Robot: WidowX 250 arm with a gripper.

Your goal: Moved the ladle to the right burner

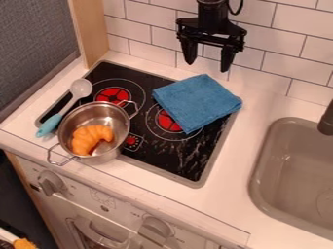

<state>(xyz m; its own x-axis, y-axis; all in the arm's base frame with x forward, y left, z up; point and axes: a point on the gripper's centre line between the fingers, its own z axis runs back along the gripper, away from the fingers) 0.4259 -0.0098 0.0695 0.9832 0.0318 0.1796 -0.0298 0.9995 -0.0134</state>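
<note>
At the top of the view the gripper [208,59] hangs in front of the tiled wall, above and behind the stove. Its two fingers are spread apart, open, with nothing between them. The ladle [67,104], with a grey head and a turquoise handle, lies along the stove's left side, beside the metal pot. Its head is toward the back and its handle toward the front left. The right burner [168,121] is red and partly covered by a blue cloth.
A metal pot [118,150] holding an orange croissant [92,139] stands at the stove's front left. The folded blue cloth [197,101] covers the stove's back right. A sink [259,177] with a dark faucet [326,121] lies at the right; a wooden post [94,31] rises back left.
</note>
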